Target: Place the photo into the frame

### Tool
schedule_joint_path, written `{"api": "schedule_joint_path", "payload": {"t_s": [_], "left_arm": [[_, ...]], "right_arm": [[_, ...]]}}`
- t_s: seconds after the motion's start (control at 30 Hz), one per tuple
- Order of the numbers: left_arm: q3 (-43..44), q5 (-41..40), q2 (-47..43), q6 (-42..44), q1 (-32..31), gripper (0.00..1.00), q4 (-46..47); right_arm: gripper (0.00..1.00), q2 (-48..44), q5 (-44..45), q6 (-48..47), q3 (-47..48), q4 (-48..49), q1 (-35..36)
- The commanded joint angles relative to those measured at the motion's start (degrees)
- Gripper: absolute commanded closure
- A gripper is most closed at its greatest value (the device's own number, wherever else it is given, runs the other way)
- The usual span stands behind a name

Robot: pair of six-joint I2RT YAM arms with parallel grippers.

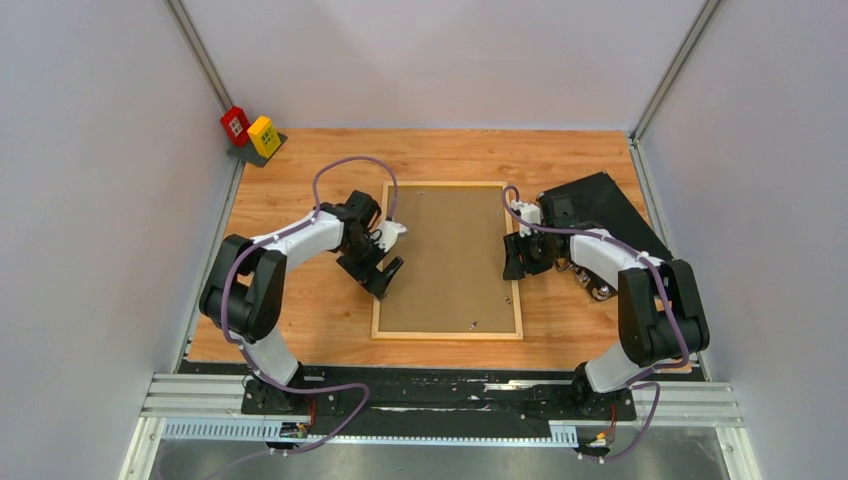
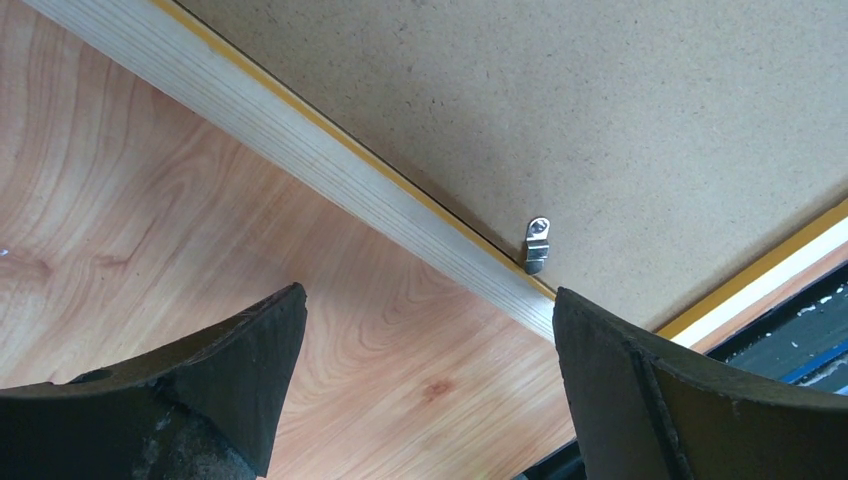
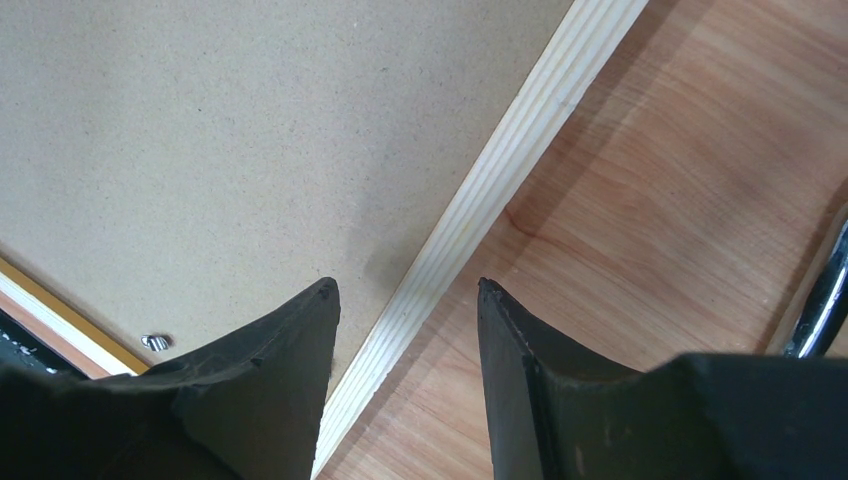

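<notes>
Overhead, one frame [image 1: 445, 335] lay flat in the middle of the wooden table [image 1: 300, 170], its light wood back turned up and its long sides running toward the top of the view. It held one thing that showed: a single brown hardboard panel [image 1: 450, 260], which filled the opening from rail to rail. Whatever lay beneath the panel was hidden.

Two arms reached in, one from each lower corner. The left gripper [image 1: 392, 252] sat at the frame's left rail, a little below mid-height, with its jaws spread wide and nothing between them. In the left wrist view the same gripper [image 2: 430, 310] hung over bare table just beside the rail, and one small metal clip [image 2: 537, 245] sat at the panel's edge where it met the frame.

The right gripper [image 1: 514, 258] stood at the right rail, jaws partly apart and pinching nothing. In its own camera, the right gripper [image 3: 405, 290] straddled the rail, one finger over the panel, the other over the table. A second clip [image 3: 155, 342] showed at the lower left of that view.

One black case [image 1: 600, 210] lay in the upper right, near the frame. Two small blocks, one red block [image 1: 235, 124] and one yellow block [image 1: 264, 136], stood together in the upper left corner.
</notes>
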Motion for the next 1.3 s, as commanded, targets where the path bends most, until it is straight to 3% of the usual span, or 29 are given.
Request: {"api": "schedule_joint_path", "payload": {"t_s": [0.0, 0.3, 0.67, 1.27], "left_arm": [[1.8, 1.6, -3.8, -0.3, -0.2, 0.0, -0.3], [5.6, -2.4, -2.6, -3.4, -0.2, 0.0, 3.4], [11.6, -7.6, 5.1, -6.6, 0.2, 0.03, 7.4], [13.9, -4.9, 9.9, -9.0, 1.5, 0.39, 7.9]], "right_arm": [[0.48, -1.1, 0.4, -0.4, 0.8, 1.7, 0.0], [0.48, -4.6, 0.6, -1.5, -0.2, 0.3, 0.0], [0.45, -11.5, -0.2, -5.2, -3.3, -4.1, 0.5], [0.45, -10.7, 2.8, -7.3, -7.0, -4.2, 5.7]]}}
